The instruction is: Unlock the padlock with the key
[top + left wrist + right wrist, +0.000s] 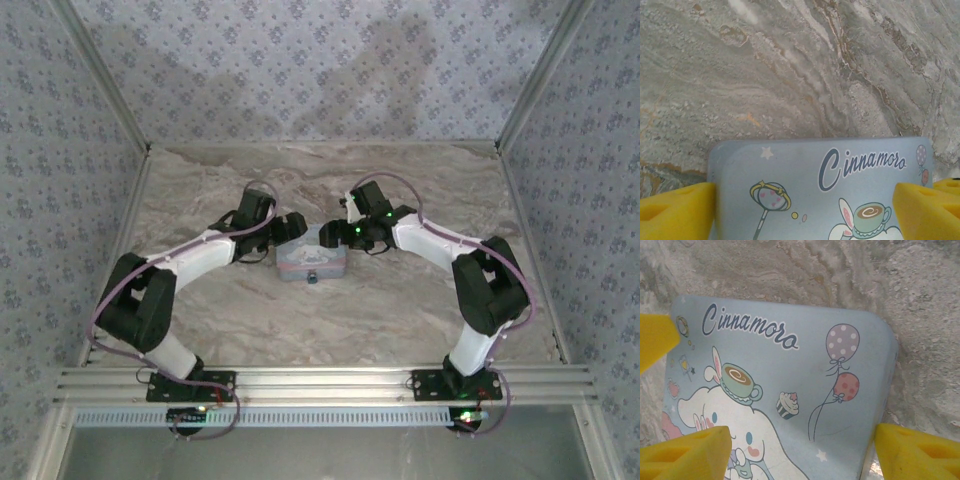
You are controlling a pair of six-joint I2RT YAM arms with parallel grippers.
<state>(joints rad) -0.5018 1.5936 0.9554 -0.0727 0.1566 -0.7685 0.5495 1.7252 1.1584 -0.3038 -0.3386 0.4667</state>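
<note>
Now | my left gripper (805,205) jaws spread wide over tin (815,155) | my right gripper (802,440) likewise open | padlock (313,277) mid-frame, on tin's front.

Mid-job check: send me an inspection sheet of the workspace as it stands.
Surface: marbled grey-beige table.
Job's things: tiny dark padlock on the near side of the pale blue tin box; too small to tell its state.
Clutter: nothing seen.
End effectors: left end effector and right end effector both open, yellow fingers spread across the tin's lid.
Cables: purple cable running along each arm.
Surroundings: patterned walls, aluminium frame.
</note>
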